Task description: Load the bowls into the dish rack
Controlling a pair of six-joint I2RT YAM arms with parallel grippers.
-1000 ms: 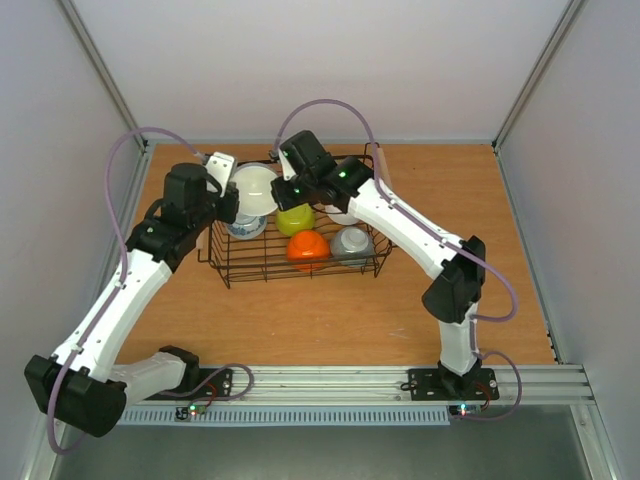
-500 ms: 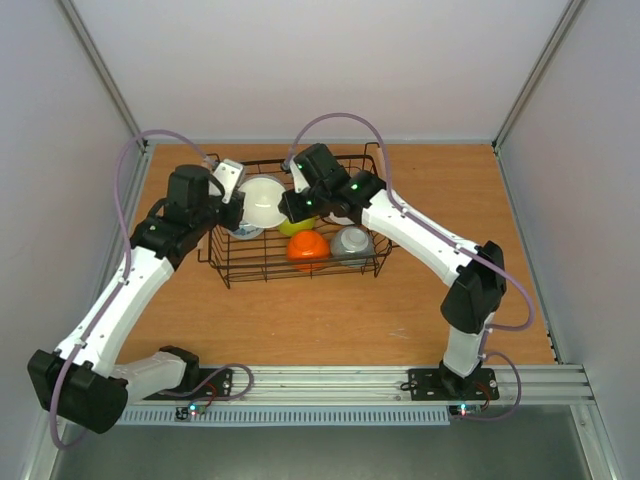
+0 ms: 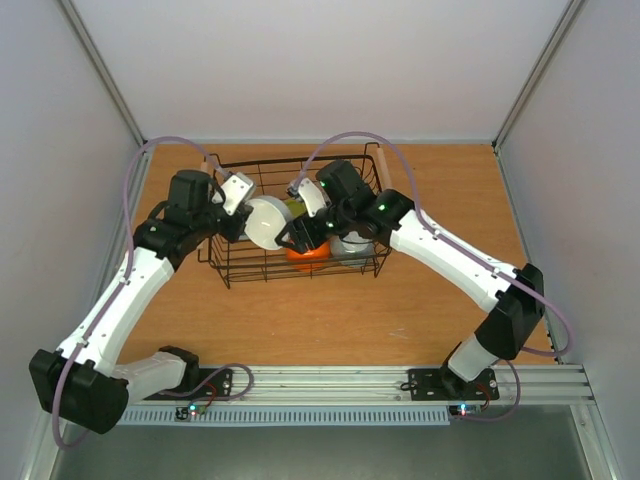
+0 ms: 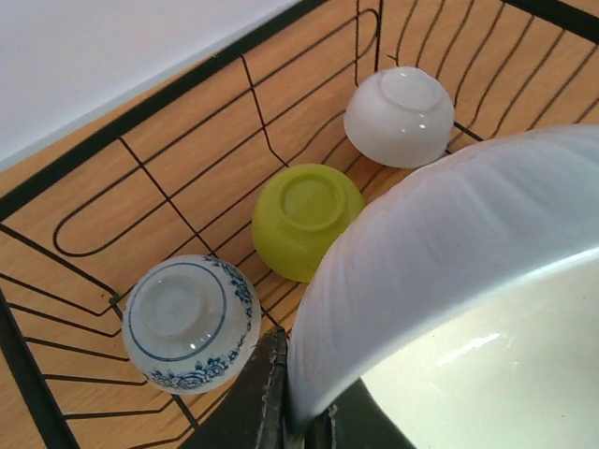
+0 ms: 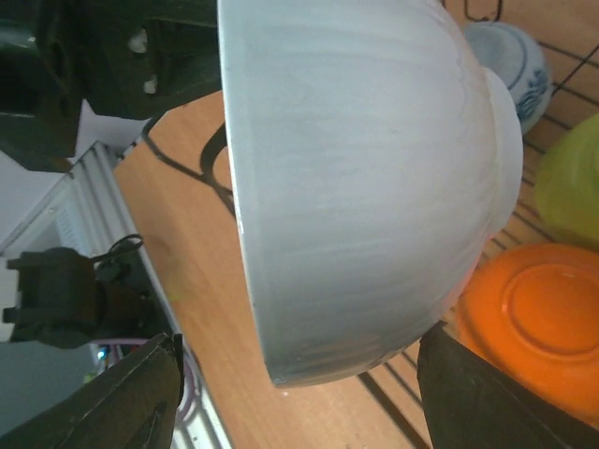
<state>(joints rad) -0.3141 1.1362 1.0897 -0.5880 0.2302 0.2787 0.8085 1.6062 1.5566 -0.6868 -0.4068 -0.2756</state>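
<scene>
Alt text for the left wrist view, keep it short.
The left pincer grips a ribbed white bowl by its rim, filling the lower right. Beneath it, three bowls lie upside down in the black wire dish rack: a blue-patterned bowl, a yellow-green bowl and a plain white bowl.
</scene>
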